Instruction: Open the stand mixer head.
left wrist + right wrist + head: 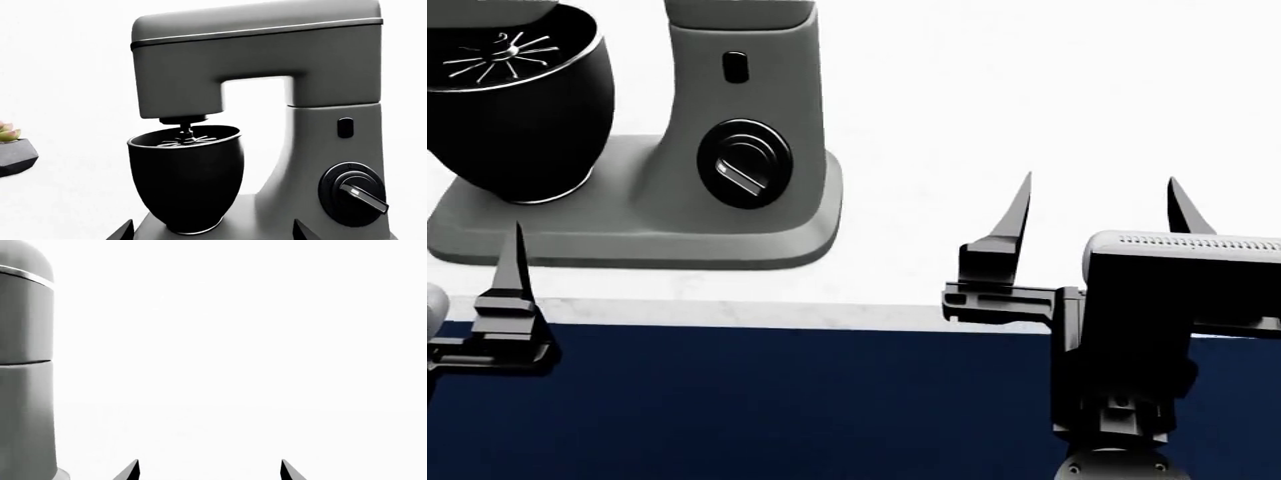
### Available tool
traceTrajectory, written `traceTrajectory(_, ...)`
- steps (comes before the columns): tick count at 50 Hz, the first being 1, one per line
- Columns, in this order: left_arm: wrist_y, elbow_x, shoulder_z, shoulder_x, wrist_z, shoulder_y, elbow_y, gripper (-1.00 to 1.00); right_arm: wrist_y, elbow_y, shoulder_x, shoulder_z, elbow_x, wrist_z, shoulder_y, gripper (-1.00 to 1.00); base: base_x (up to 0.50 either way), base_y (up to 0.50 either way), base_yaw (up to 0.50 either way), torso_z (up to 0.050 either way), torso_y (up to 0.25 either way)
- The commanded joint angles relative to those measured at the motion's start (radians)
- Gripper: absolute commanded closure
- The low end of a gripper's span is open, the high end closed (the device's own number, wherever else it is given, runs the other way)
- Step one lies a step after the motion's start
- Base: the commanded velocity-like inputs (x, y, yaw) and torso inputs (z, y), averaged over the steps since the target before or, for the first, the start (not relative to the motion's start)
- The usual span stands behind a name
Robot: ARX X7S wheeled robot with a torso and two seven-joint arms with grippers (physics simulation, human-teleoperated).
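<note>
The grey stand mixer stands on the white counter. Its head (267, 55) lies down and level, with the whisk (187, 139) inside the black bowl (183, 180). The column with the black dial (353, 192) is at the mixer's rear. My left gripper (213, 229) is open and empty, low in front of the mixer's base and apart from it. In the head view, one of its fingers (518, 262) shows near the counter's front edge. My right gripper (1100, 200) is open and empty, to the right of the mixer. The right wrist view shows the head's rear end (23, 315).
The white counter (1028, 100) ends in a front edge above a dark blue cabinet face (761, 400). A small succulent in a dark pot (13, 155) stands beyond the bowl side of the mixer. The mixer's flat base (694, 230) reaches nearly to the counter edge.
</note>
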Motion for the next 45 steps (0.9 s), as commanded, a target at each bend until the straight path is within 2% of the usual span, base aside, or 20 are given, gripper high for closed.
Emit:
traceTrajectory(1,-0.010,-0.009,-0.008,-0.005,-0.008,0.001,0.018,-1.00,0.005,-0.003,0.006,-0.009,-0.002,0.015,0.011,-1.00,0.00,0.50,0.00,0.000,0.000)
traceTrajectory(35,-0.001,-0.026,-0.006,-0.011,-0.029,-0.001,0.016,-1.00,-0.006,-0.002,0.024,-0.028,0.005,0.039,0.006,-1.00,0.00,0.50,0.00,0.000,0.000)
traceTrajectory(40,0.008,-0.025,0.000,-0.010,-0.030,-0.006,0.004,-1.00,0.004,0.004,0.022,-0.023,0.018,0.039,0.015,-1.00,0.50,0.00,0.00,0.000,0.000)
traceTrajectory(45,0.010,-0.027,0.001,-0.011,-0.033,-0.004,0.006,-1.00,0.011,0.001,0.019,-0.013,0.026,0.048,0.019,-1.00,0.02,0.00,0.00,0.000,0.000)
